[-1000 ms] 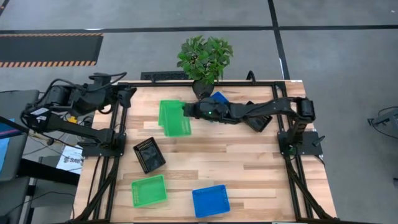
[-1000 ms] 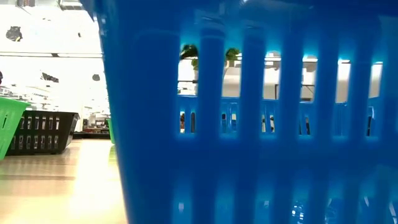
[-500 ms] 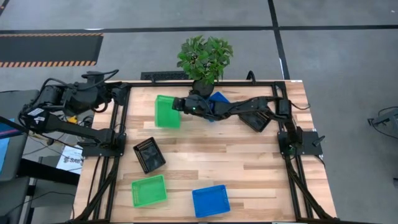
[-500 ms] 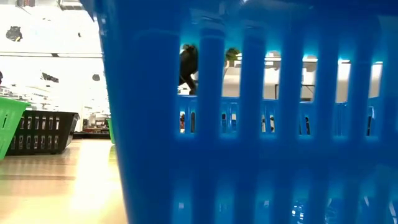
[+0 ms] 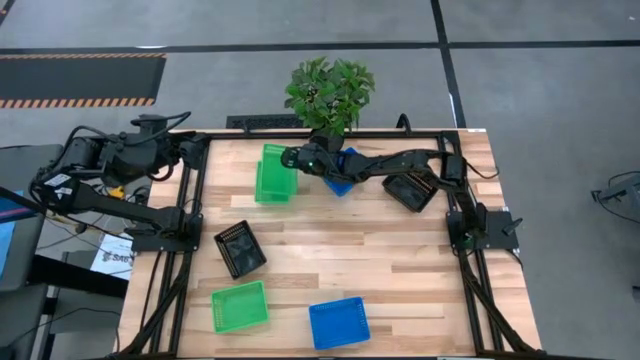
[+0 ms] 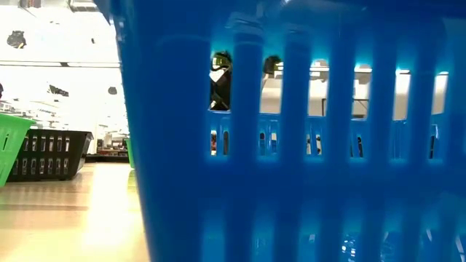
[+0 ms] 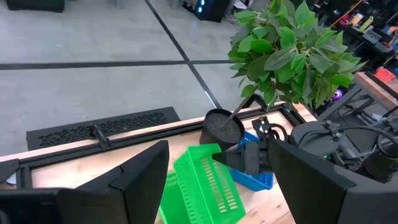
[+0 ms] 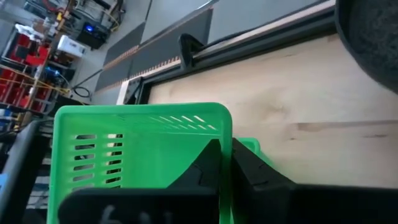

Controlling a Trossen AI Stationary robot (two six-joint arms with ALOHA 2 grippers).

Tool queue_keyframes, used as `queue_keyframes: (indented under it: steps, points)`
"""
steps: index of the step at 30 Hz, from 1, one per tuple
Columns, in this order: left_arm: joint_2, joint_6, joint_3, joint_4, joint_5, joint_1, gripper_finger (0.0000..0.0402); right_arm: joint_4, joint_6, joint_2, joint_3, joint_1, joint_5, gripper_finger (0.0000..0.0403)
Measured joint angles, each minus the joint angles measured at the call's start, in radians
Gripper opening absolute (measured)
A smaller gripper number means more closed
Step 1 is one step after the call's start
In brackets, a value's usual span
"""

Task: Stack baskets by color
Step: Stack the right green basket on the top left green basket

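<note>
1. Your right gripper (image 5: 291,160) fingers pinch the green basket's (image 5: 274,172) rim at the far bench (image 5: 380,250), tilted over another green basket for nesting.
2. Your left gripper (image 7: 217,180) waits far-left, fingers wide, empty.

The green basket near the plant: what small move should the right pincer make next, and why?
Probably open and draw back. The right pincer grips the rim of the tilted green basket, which appears to sit on another green one, so releasing would let it settle into the stack.
</note>
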Motion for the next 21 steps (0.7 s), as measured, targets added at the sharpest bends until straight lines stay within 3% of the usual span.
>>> queue_keyframes:
  steps: [16, 21]
  points:
    - [0.000, 0.001, 0.000, 0.001, -0.030, 0.000, 0.0267, 0.021, 0.074, 0.051, 0.002, 0.019, -0.036, 0.0034]
    - [0.000, 0.001, 0.000, 0.001, -0.031, 0.000, 0.0267, 0.049, 0.009, 0.051, 0.003, 0.011, -0.008, 0.0031]
